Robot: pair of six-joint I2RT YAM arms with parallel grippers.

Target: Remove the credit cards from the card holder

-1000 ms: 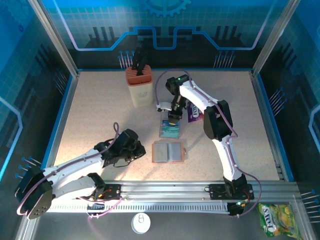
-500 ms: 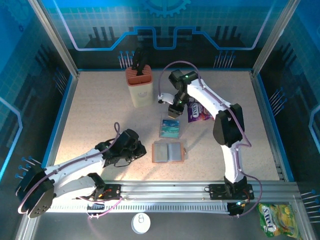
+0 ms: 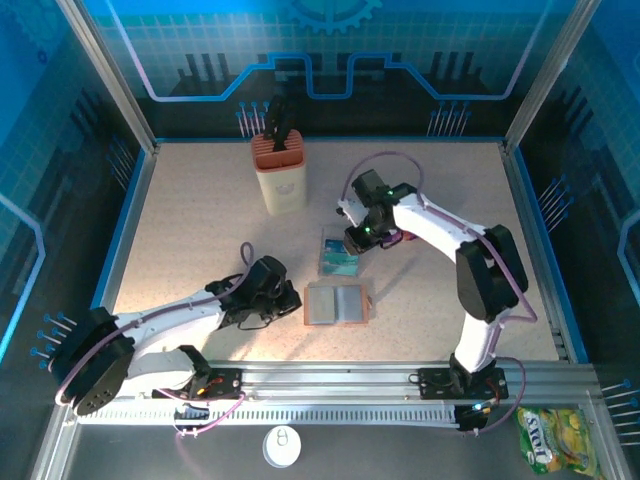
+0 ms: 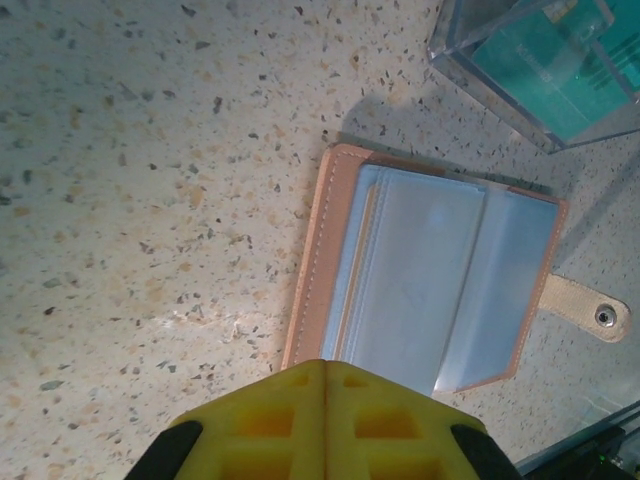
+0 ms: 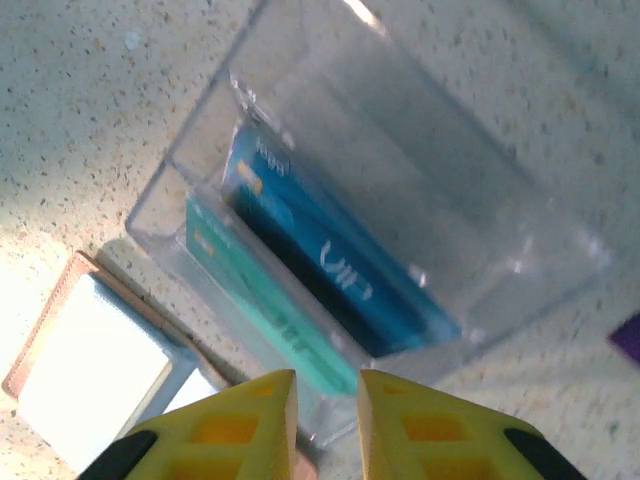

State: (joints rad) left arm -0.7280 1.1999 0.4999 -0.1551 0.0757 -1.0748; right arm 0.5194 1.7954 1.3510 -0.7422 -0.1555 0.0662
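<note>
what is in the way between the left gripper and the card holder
Nothing visible. The left gripper, jaws shut, has its tips right at the near edge of the open card holder, with no object between them. The clear box stands beyond the holder's far corner, off the path.

top view: bright, even light is falling from overhead onto the speckled beige table top (image 3: 200, 230); the arms are casting soft shadows beside them. left wrist view: sharp focus; a grey shadow is lying on the table just above the small brown leather card holder (image 4: 420, 280). right wrist view: the whole frame is blurring; the clear plastic box (image 5: 480, 200) is smearing, and glare is washing the holder's pockets white at lower left.
</note>
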